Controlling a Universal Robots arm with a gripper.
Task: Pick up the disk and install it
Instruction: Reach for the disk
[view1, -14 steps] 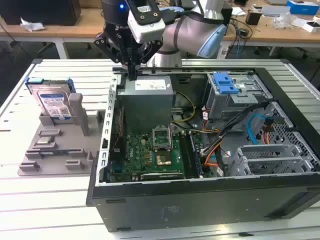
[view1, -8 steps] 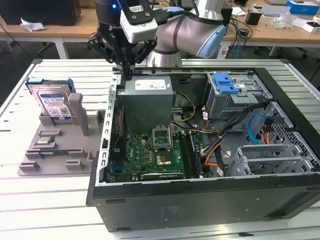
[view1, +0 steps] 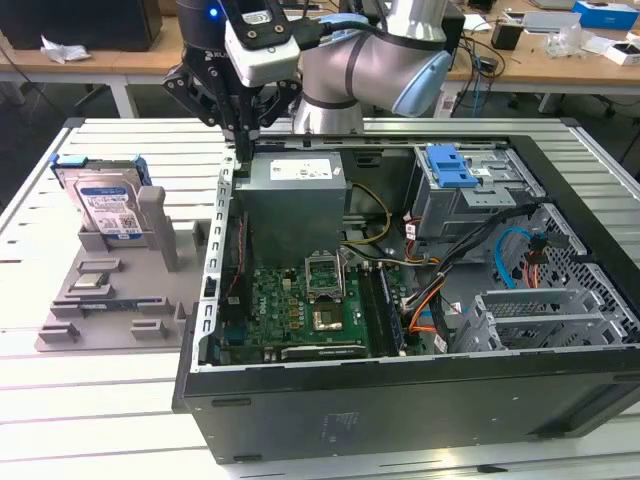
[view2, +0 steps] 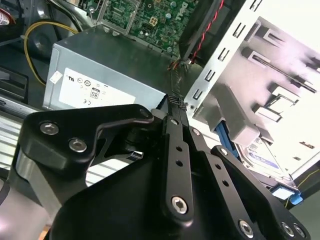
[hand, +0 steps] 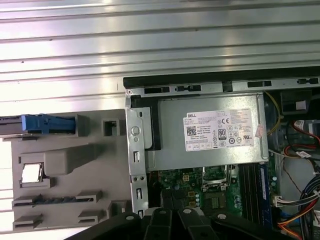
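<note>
Claw (view2: 175, 103) between disk (view1: 106, 202) and power supply (view1: 292, 205)

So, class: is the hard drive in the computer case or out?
Out: the hard drive stands on edge in the grey fixture outside the computer case, on the exterior view's left.

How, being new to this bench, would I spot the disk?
Find the open computer case; at the exterior view's left of it lies a grey tray. The disk stands on edge at its far end: silver, with a white and blue label and blue bracket, unlike the plain grey blocks beside it.
</note>
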